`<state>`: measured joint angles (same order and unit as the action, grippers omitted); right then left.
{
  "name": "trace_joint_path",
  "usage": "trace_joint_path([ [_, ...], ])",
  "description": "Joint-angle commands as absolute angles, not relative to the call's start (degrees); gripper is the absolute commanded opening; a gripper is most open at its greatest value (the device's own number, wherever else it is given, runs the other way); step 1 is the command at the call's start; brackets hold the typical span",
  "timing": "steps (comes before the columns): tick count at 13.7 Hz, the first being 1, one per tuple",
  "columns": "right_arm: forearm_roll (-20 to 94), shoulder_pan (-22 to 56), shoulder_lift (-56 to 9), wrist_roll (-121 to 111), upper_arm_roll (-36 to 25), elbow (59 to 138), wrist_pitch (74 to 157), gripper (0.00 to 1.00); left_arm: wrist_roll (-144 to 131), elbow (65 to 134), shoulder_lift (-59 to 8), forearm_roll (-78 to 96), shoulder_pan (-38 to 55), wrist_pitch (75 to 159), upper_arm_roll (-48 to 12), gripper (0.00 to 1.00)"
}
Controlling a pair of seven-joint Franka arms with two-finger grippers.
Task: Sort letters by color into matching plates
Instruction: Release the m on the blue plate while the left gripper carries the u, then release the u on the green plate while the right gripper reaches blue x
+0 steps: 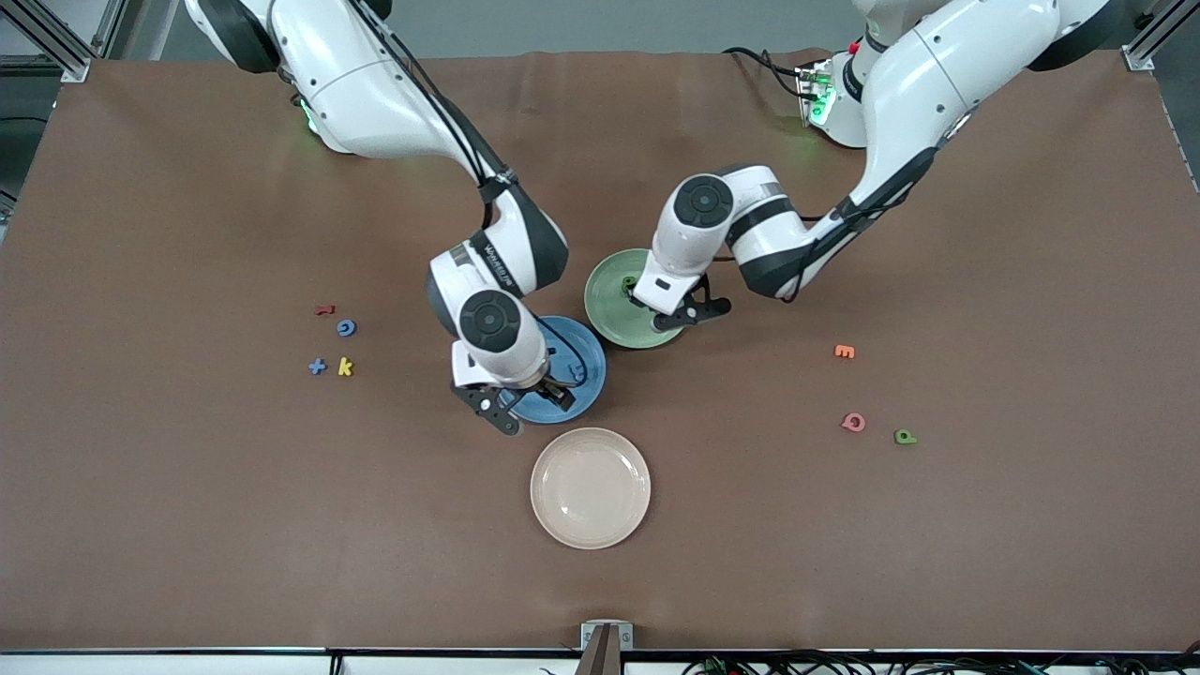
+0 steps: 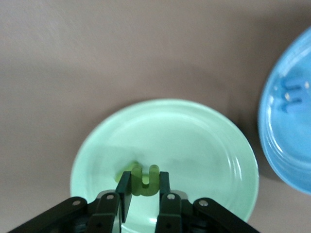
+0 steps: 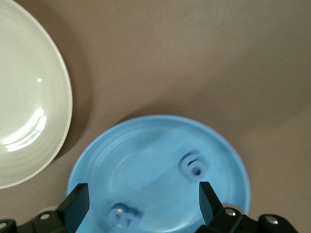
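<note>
Cream plate: the round cream-beige plate [image 1: 590, 487] lies nearest the front camera on my brown cloth-covered surface [image 1: 187, 516].
Loose pieces, left arm's end: a pink foam piece [image 1: 853, 422] and a small green foam letter [image 1: 905, 437] lie just beside each other, with an orange foam piece [image 1: 845, 352] farther back.
Loose pieces, right arm's end: a blue foam plus sign [image 1: 318, 367] and a yellow foam letter k [image 1: 345, 367] sit side by side; farther back lie a small blue foam letter [image 1: 347, 327] and a red foam piece [image 1: 324, 308].
My right end effector [image 3: 141, 199]: over the round glossy blue plate [image 3: 146, 141], fingers spread wide and holding nothing.
Blue plate contents: a blue foam digit 6 [image 3: 193, 166] and another blue foam piece [image 3: 121, 214] lie in it, apart from each other.
My left end effector [image 2: 145, 191]: low over the round pale green plate [image 2: 204, 141], fingers pinching an upright green foam letter [image 2: 145, 178].
Plates: the green plate lies just beside the blue one, farther from the front camera, toward the left arm's end.
</note>
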<state>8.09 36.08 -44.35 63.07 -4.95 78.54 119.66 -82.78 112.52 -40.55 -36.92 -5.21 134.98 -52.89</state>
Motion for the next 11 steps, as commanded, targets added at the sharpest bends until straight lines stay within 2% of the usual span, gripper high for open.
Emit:
trace_joint_path([
  [1,8.61,33.32,-39.31,54.09,-4.39,83.38,118.47,1.00,-85.42,111.45,-40.17,-37.00,-2.99,135.09,-52.38,0.10],
  [3,8.53,30.95,-35.61,47.31,-4.48,88.13,118.74,1.00,-85.69,111.36,-40.34,-37.00,-2.99,135.18,-52.12,0.35],
  [5,8.18,28.58,-31.40,40.29,-4.48,94.01,120.66,1.00,-88.05,109.96,-40.52,-36.04,-2.99,135.09,-52.12,0.81],
  [6,7.91,27.09,-29.20,37.12,-4.48,98.05,122.94,1.00,-90.33,109.60,-40.52,-36.12,-2.90,135.09,-52.12,1.00],
  [11,2.21,19.18,-22.77,21.75,-4.66,115.90,137.26,1.00,-87.82,108.81,-38.85,-37.09,-8.42,134.65,-52.12,1.00],
])
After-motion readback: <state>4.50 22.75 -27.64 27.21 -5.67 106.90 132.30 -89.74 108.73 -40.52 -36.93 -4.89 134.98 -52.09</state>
